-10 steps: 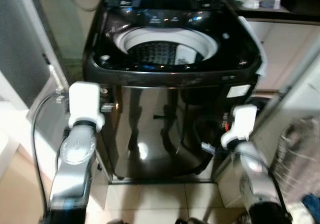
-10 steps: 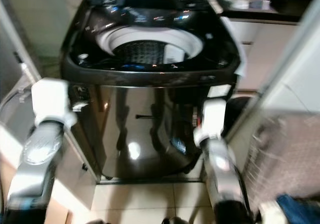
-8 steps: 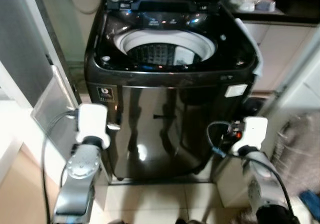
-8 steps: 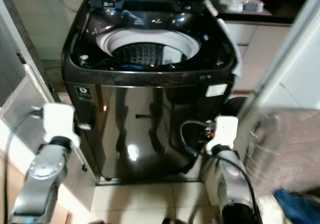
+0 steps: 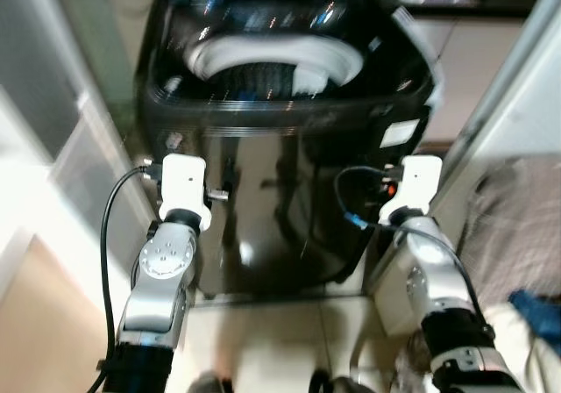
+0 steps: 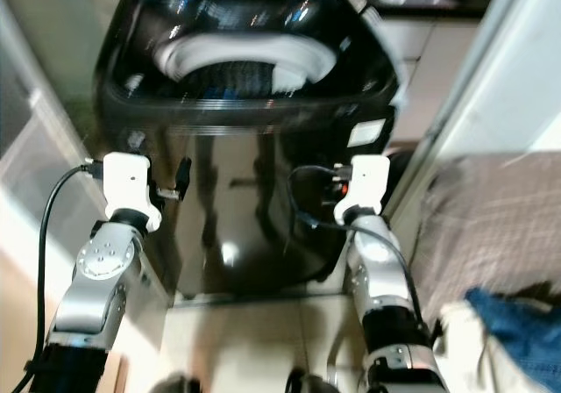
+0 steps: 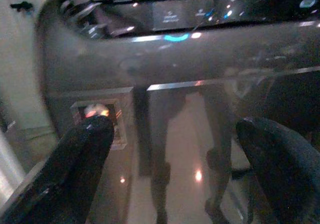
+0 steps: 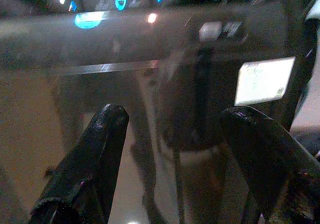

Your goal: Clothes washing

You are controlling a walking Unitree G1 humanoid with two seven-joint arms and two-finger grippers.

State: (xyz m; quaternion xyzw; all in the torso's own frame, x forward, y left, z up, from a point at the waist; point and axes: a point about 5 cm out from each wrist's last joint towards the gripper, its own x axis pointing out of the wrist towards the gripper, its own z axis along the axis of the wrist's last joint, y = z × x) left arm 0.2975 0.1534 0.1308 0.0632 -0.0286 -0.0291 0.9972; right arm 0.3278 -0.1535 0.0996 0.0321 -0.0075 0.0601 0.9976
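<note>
Black washing machine blurred, top cropped; left tool and right tool spread, empty.

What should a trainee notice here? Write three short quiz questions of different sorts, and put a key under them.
1. True or false: the washing machine is closed on top.
2. What does the left tool hold? A) a shirt B) nothing, it is open C) a detergent bottle
3. Fill in: the white label on the machine's front is nearer the robot's ___ tool.

Key: 1 false, the drum is in plain view; 2 B; 3 right, the right tool faces that label.
</note>
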